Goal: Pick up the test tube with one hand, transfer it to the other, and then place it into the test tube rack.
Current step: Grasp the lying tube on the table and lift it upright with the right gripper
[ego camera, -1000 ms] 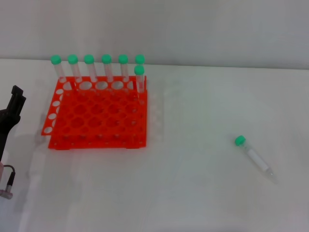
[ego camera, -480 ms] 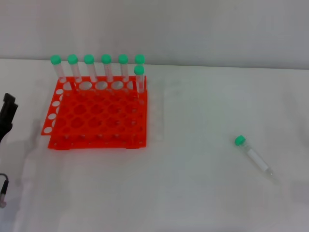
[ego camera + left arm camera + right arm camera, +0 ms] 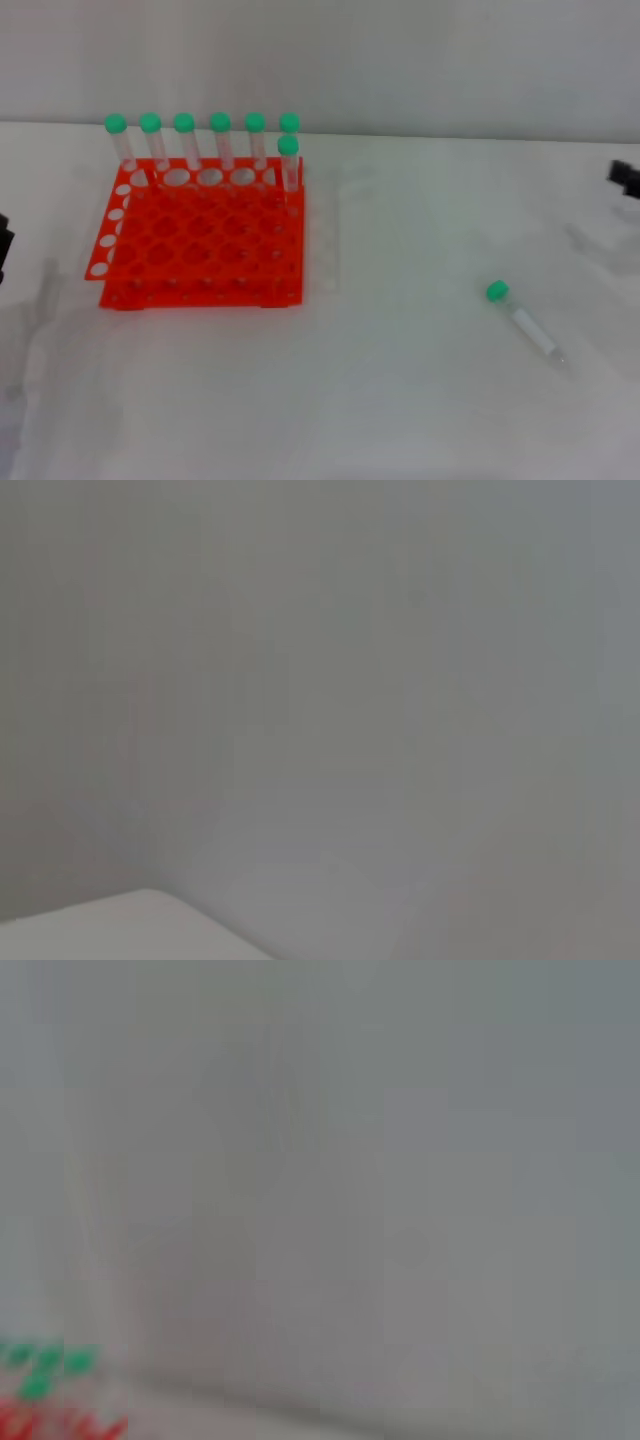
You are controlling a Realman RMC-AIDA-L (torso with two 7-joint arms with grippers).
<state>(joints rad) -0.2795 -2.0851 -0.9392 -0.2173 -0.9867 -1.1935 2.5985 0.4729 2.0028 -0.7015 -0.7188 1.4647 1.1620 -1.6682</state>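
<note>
A white bench (image 3: 400, 400) fills the lower three quarters of the head view. Across the top of the frame runs a plain pale grey wall (image 3: 400, 60). The light is soft and even, with faint shadows at the lower left.

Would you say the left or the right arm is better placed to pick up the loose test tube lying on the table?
Probably the right: the test tube lies on the robot's right side, nearer the right gripper at that edge. The left gripper is to the left of the test tube rack.
</note>
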